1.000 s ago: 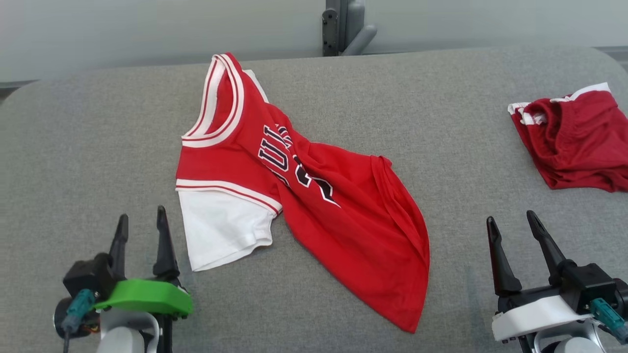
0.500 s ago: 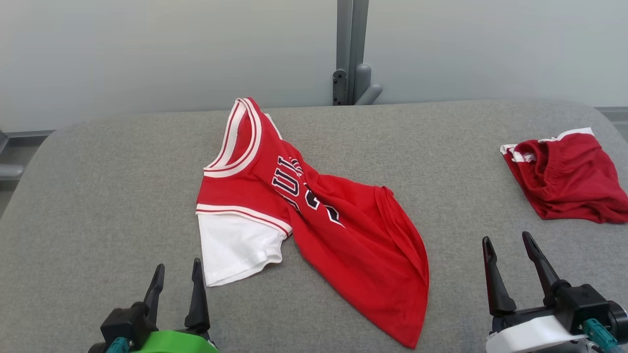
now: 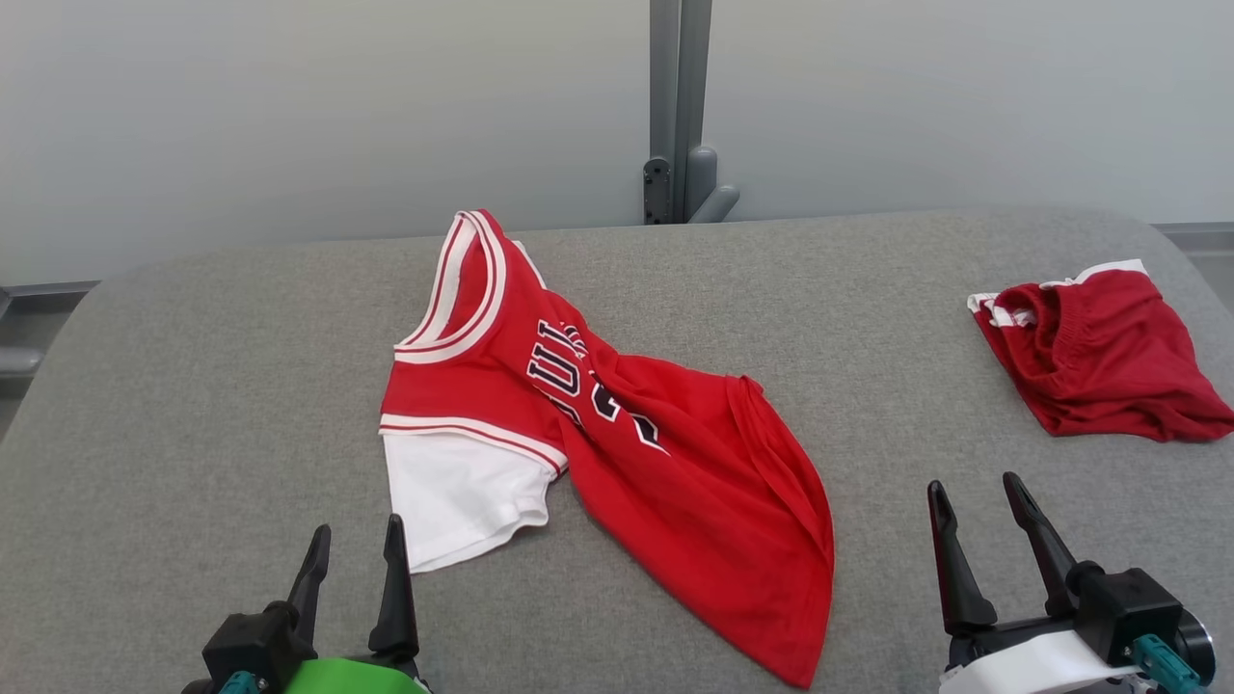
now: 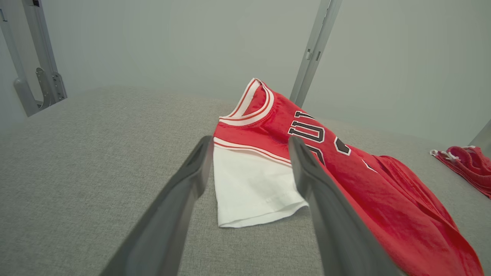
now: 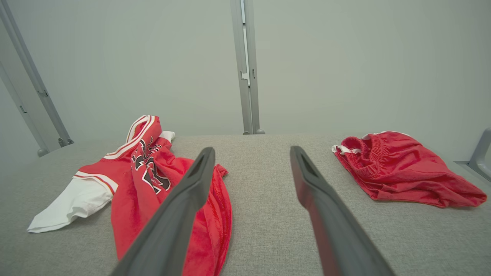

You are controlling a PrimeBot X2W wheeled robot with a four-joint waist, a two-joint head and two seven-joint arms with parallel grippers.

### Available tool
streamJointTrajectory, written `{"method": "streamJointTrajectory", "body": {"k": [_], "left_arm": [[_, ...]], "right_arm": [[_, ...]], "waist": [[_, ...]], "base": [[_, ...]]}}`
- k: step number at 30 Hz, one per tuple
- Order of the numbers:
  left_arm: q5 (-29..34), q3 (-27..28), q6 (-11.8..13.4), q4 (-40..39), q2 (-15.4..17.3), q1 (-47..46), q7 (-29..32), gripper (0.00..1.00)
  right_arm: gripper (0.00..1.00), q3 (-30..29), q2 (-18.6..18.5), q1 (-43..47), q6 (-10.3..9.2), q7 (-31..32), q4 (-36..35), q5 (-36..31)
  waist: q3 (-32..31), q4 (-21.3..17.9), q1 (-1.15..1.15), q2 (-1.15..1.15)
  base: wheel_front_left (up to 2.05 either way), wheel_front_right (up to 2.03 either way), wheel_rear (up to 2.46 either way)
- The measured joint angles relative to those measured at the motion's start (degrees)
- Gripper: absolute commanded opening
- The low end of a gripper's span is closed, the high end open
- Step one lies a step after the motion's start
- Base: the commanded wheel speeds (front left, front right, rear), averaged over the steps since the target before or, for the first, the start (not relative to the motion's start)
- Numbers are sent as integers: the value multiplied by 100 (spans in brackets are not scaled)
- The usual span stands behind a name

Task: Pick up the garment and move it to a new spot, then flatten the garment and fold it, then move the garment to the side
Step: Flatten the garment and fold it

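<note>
Left jaws at 7 o'clock and right jaws at 5 o'clock stand parted and empty over the grey worktop [image 3: 193, 386]. At centre the red jersey [image 3: 694, 501] lies rumpled, collar toward 12 o'clock, white sleeve just beside the left jaws. Red shorts [image 3: 1099, 366] lie at 3 o'clock.

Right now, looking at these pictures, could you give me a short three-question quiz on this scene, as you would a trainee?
1. True or false: the left gripper is shut on the red jersey.
2. Multiple choice: the red shorts lie nearer which one? A) the left gripper B) the right gripper
3. Fill the blank: the jersey's sleeve nearest the left gripper is coloured ____.

Key: 1 false, it is open and holds nothing; 2 B; 3 white.
</note>
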Motion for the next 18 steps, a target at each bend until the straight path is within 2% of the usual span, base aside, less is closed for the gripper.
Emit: {"method": "streamJointTrajectory", "body": {"k": [14,18], "left_arm": [[29,-20,-19,58,0,-21,1,100],[27,-49,-19,203,0,-40,0,100]], "right_arm": [[100,8,0,-85,0,0,77,153],[100,98,1,-82,0,0,286,297]], "waist": [[63,14,0,0],[90,22,0,0]], "base": [[0,0,0],[0,0,0]]}}
